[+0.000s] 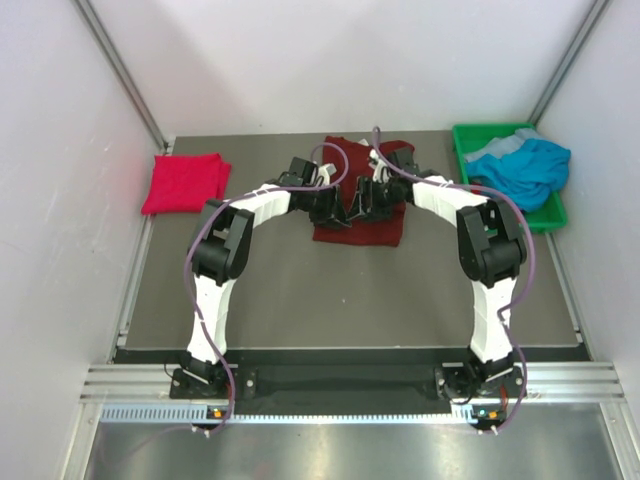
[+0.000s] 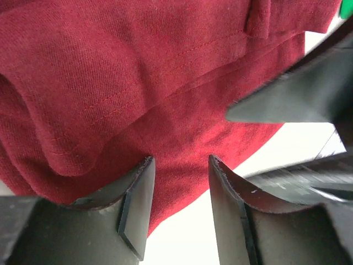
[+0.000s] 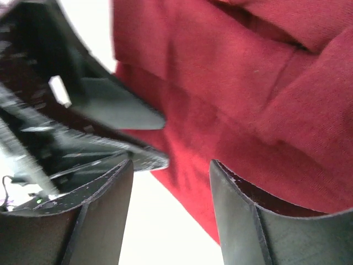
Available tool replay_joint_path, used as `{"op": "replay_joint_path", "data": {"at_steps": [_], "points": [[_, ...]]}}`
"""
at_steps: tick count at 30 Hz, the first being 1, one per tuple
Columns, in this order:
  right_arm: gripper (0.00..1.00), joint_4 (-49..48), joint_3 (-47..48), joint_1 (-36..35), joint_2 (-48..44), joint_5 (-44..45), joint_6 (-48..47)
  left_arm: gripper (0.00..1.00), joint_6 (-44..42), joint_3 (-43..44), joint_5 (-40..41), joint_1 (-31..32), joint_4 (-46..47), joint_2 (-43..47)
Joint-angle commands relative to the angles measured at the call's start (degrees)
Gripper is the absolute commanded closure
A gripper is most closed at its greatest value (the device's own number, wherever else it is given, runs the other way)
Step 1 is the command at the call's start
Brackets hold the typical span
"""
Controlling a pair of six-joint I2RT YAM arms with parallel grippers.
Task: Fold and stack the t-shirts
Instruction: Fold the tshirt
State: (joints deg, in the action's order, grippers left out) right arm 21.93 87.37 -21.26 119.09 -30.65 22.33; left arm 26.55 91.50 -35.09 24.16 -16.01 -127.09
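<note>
The dark maroon t-shirt (image 1: pixel 360 228) lies partly folded at the middle of the table's far side. Both grippers are down on it, side by side and nearly touching. My left gripper (image 1: pixel 334 201) is open, its fingertips (image 2: pixel 144 168) at the maroon cloth (image 2: pixel 138 72) near its edge, nothing pinched between them. My right gripper (image 1: pixel 373 198) is open too, standing over the maroon cloth (image 3: pixel 248 94). A bright crimson t-shirt (image 1: pixel 186 183) lies folded at the far left. The teal-blue t-shirt (image 1: pixel 522 170) is bunched in the bin.
A green plastic bin (image 1: pixel 553 215) stands at the far right against the wall. White walls close the table on three sides. In each wrist view the other arm's finger shows close by, the right one (image 2: pixel 298 91) and the left one (image 3: pixel 118 110).
</note>
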Motion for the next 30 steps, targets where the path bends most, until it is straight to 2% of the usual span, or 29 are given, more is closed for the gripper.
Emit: {"op": "replay_joint_path", "data": {"at_steps": [1, 8, 19, 24, 30], "points": [[0.42, -1.54, 0.69, -0.45, 2.72, 1.99, -0.7, 0.51, -0.09, 0.08, 0.81, 0.36, 2.12, 1.22], [0.4, -0.93, 5.34, 0.07, 6.77, 5.43, -3.25, 0.51, -0.35, -3.7, 1.08, 0.36, 2.21, 3.77], [0.39, -1.63, 23.97, 4.99, 14.68, 9.64, -5.36, 0.51, -1.93, -7.13, 2.74, 1.41, 1.51, 5.36], [0.38, -2.25, 28.9, 5.87, 12.84, 10.87, -5.8, 0.51, -2.46, -8.09, 3.54, 2.47, 1.24, 6.32], [0.38, -2.33, 29.52, 6.67, 7.31, 11.93, -8.17, 0.51, -3.25, -8.27, 3.89, 3.0, 1.07, 7.29]]}}
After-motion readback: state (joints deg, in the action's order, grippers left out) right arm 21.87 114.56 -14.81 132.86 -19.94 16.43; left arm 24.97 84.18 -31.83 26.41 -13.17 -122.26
